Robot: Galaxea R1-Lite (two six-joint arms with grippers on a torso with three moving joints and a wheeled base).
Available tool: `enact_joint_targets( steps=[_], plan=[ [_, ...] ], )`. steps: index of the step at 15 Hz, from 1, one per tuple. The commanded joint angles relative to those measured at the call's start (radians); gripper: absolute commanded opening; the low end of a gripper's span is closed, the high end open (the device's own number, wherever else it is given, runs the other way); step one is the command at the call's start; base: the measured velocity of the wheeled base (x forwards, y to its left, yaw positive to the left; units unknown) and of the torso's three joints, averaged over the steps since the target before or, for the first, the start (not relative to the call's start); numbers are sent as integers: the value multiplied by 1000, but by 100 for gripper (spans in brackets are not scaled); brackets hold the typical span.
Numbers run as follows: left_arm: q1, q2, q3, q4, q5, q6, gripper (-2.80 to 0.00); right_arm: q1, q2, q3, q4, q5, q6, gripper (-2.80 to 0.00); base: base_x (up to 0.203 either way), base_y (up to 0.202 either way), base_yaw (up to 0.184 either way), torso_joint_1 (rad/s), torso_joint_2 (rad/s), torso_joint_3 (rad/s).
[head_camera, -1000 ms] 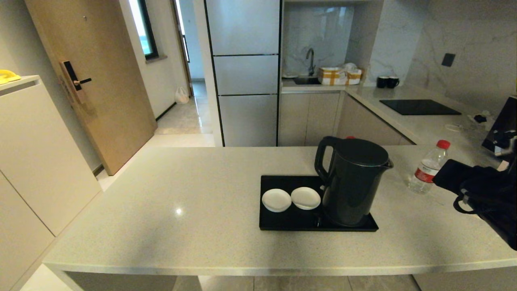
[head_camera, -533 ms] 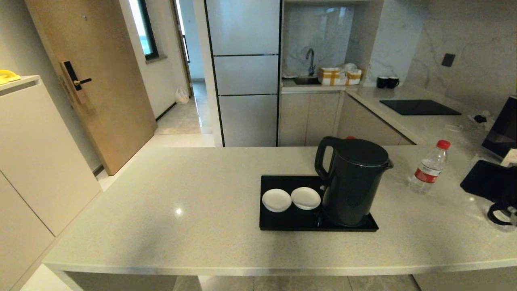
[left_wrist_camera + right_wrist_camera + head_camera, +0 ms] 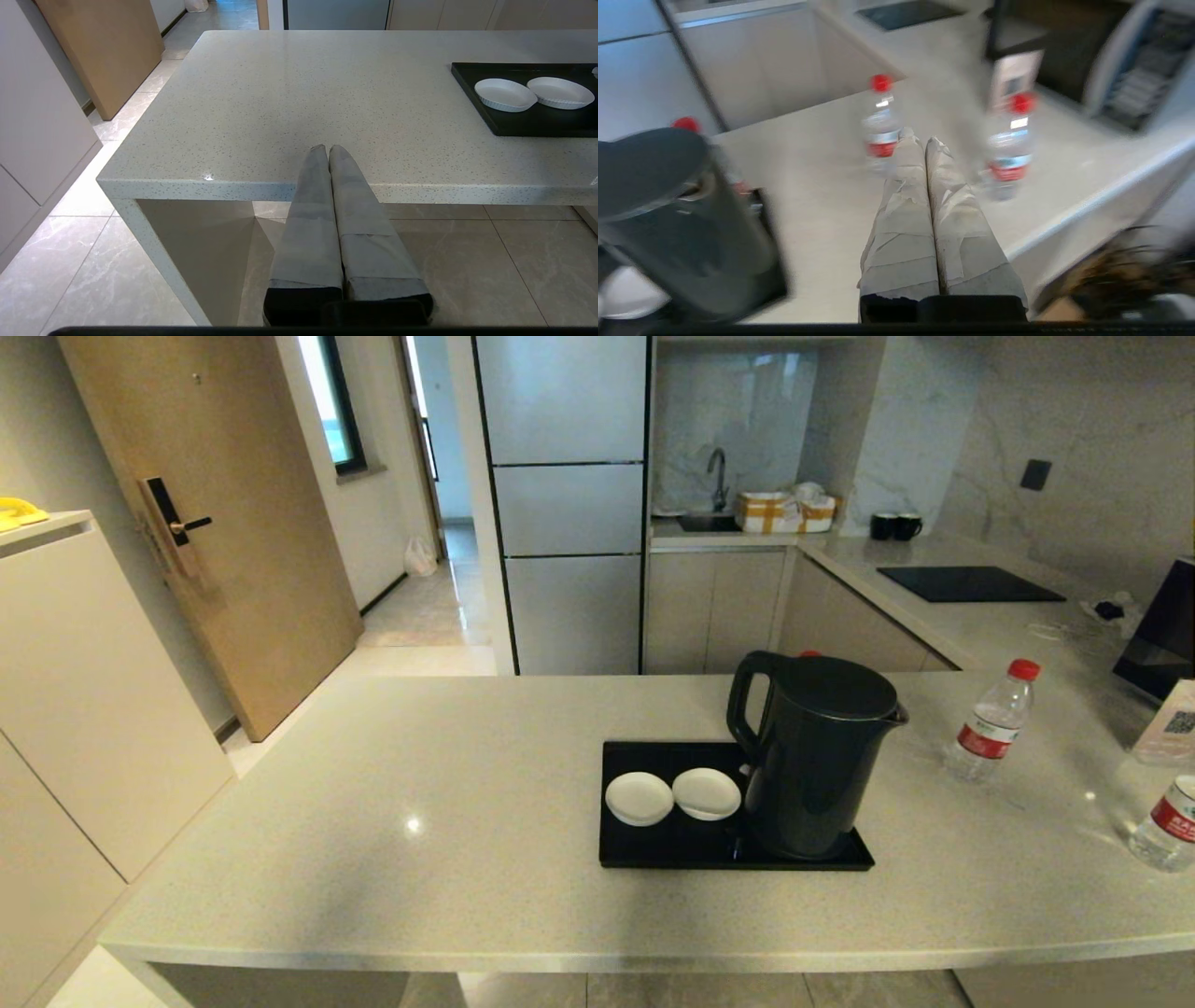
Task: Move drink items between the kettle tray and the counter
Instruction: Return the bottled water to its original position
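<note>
Two clear water bottles with red caps stand upright on the beige counter (image 3: 420,784), to the right of the kettle tray (image 3: 644,849). One bottle (image 3: 992,721) is near the kettle; the other bottle (image 3: 1165,823) is at the frame's right edge. In the right wrist view, my right gripper (image 3: 924,138) is shut and empty. It hovers over the counter's right part, short of both bottles (image 3: 880,122) (image 3: 1010,149). My left gripper (image 3: 327,148) is shut and empty, parked before the counter's front edge, left of the tray (image 3: 514,126). Neither gripper shows in the head view.
A dark kettle (image 3: 814,756) and two round white coasters (image 3: 639,798) (image 3: 707,793) sit on the tray. A red cap (image 3: 808,654) peeks out behind the kettle. A black cooktop panel (image 3: 971,583) and a dark appliance (image 3: 1158,635) are at the back right.
My right arm has drawn back out of the head view to the right. That uncovered the second bottle at the counter's right edge. The bottles, kettle and tray have not moved.
</note>
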Motion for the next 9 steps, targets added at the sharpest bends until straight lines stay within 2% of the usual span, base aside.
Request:
enact_joint_targets(
  steps=[1,2,5,7,9],
  plan=[
    [0,0,0,0,0,0,-280,-5,-198,-14,68,-37,-89,-280,0,0,0,0,0,0],
    [0,0,0,0,0,0,-280,-22,-247,-18,102,-59,-121,-280,0,0,0,0,0,0],
    [2,0,0,0,0,0,-280,-160,-378,-13,207,-86,-182,-280,0,0,0,0,0,0],
    [0,0,0,0,0,0,-280,-193,-526,29,271,-84,-199,-280,0,0,0,0,0,0],
    [2,0,0,0,0,0,-280,-204,-726,81,405,-76,-208,-280,0,0,0,0,0,0]
  ],
)
